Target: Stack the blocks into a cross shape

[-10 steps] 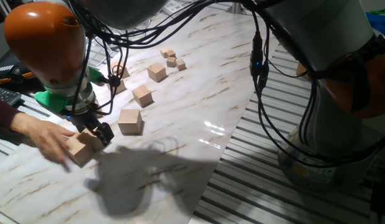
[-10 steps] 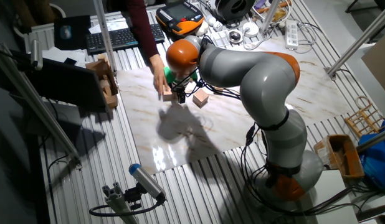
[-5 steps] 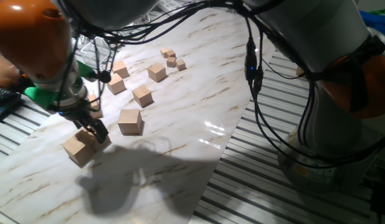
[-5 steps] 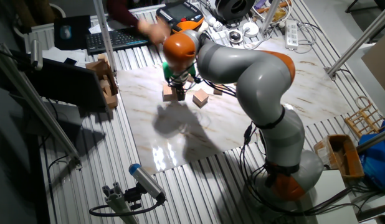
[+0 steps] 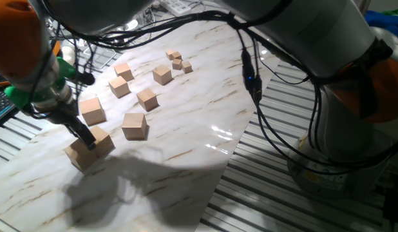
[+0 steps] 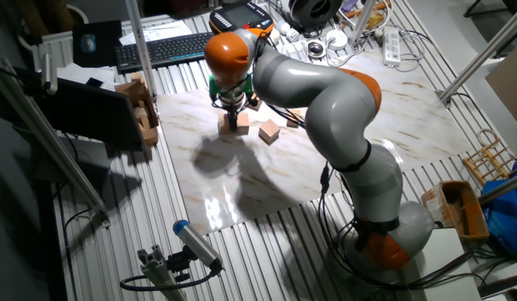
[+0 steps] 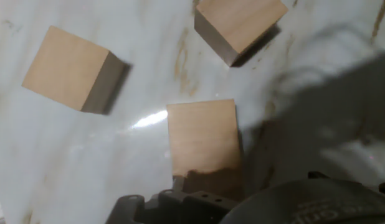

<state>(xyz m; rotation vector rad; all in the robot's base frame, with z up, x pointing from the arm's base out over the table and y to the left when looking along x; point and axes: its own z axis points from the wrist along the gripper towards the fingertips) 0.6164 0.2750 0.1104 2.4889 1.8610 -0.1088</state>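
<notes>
**Arm Pose and Block Layout at the Worktop's Near-Left Corner**

My arm reaches across the marble worktop (image 5: 205, 96) with the wrist lowered over its left end. My pincer (image 5: 85, 136) points down at the block pair (image 5: 89, 149) lying close to the worktop's left edge; the dark fingers end at the pair's top face. In the other fixed view the pincer (image 6: 232, 122) sits directly over the same pair (image 6: 234, 125).

I cannot tell whether the pincer is spread or pinching anything. In the hand view only the black pincer base fills the lower edge, and it covers the near end of a block (image 7: 203, 144) lying lengthwise below. My own shadow darkens that view's right side.

Two further large blocks lie apart from it: one (image 5: 134, 125) to the right, one (image 5: 92, 111) behind. In the hand view they appear at upper left (image 7: 71, 68) and, cut off by the frame, at the top (image 7: 237, 26).

Smaller cubes (image 5: 177, 60) lie farther back. The worktop's right carries nothing; slatted aluminium (image 5: 276, 187) borders it.
</notes>
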